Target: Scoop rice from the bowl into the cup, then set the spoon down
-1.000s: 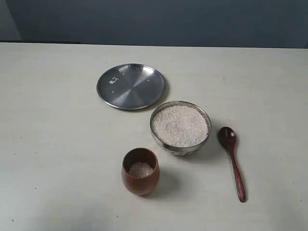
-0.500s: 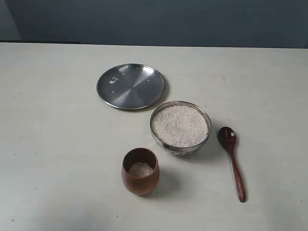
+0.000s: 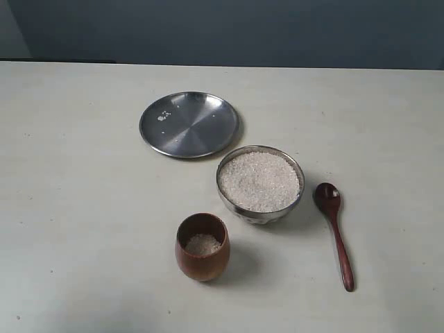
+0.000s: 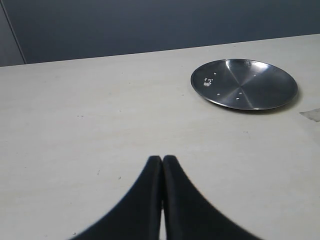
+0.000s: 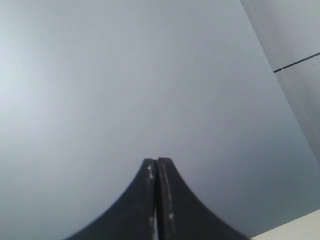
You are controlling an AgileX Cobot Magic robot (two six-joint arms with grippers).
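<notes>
1. Hazard, pickup: the spoon [image 3: 335,229] lay flat on the table [image 3: 83,208], touched by neither gripper. Its handle looked thin and low, so fingertips coming down off-centre would likely skid it sideways, or drive its head into the bowl [image 3: 260,216] just beside it.
2. Hazard, transfer: the cup [image 3: 202,262] had a narrow mouth and looked light. A heaped or tilted spoon would probably shed grains onto the table, and a knock against the rim might tip the cup over.
3. Hazard, sequence: both tools were pressed together. Either would need to spread before descending, or it would merely press on the handle.
4. Left gripper [image 4: 162,160]: fingers pressed together with nothing between them, held low over bare table and pointing roughly level. A steel plate [image 4: 245,84] bearing a few stray grains lay ahead of the tips, well apart.
5. Right gripper [image 5: 156,161]: fingers pressed together and empty, aimed at a plain grey-blue wall. Only a corner of the table showed, and no task thing lay before the tips.
6. Neither arm appeared in the exterior view; both stood well apart from the work.
7. Rice [image 3: 259,180]: filled the bowl nearly to its rim. A smaller portion sat in the cup, near the bowl.
</notes>
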